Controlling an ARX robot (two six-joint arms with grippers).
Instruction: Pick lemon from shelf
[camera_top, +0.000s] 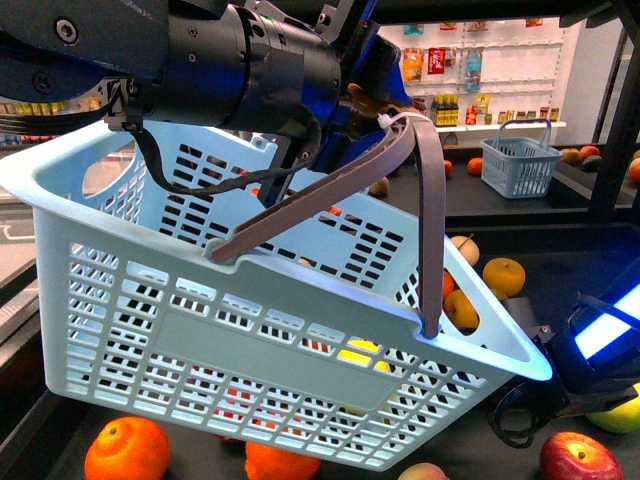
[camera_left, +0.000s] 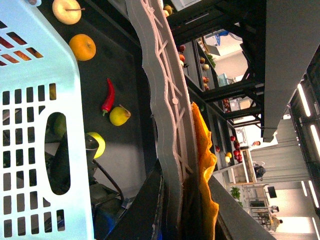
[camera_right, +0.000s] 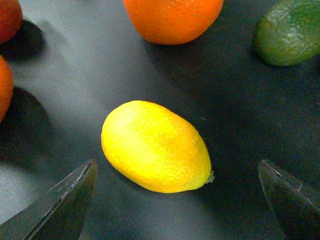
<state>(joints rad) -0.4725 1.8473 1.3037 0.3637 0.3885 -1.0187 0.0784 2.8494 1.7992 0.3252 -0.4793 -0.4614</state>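
The lemon (camera_right: 155, 146), bright yellow and oval, lies on its side on the shelf's black tray (camera_right: 65, 75). My right gripper (camera_right: 177, 200) is open just above it, one dark fingertip (camera_right: 65, 200) on each side and neither touching it. In the front view the right arm (camera_top: 590, 350) reaches in low at the right, its fingers hidden behind the pale blue basket (camera_top: 250, 330). My left gripper (camera_left: 175, 200) is shut on the grey basket handle (camera_left: 160, 100) and holds the basket tilted above the tray (camera_top: 560, 250).
An orange (camera_right: 172, 17) and a bumpy green fruit (camera_right: 290, 32) lie just beyond the lemon, with a red fruit (camera_right: 7, 17) and another orange (camera_right: 4, 87) to one side. Oranges (camera_top: 127, 450) and a red apple (camera_top: 580, 460) lie under the basket. A red chili (camera_left: 108, 96) lies further along the tray.
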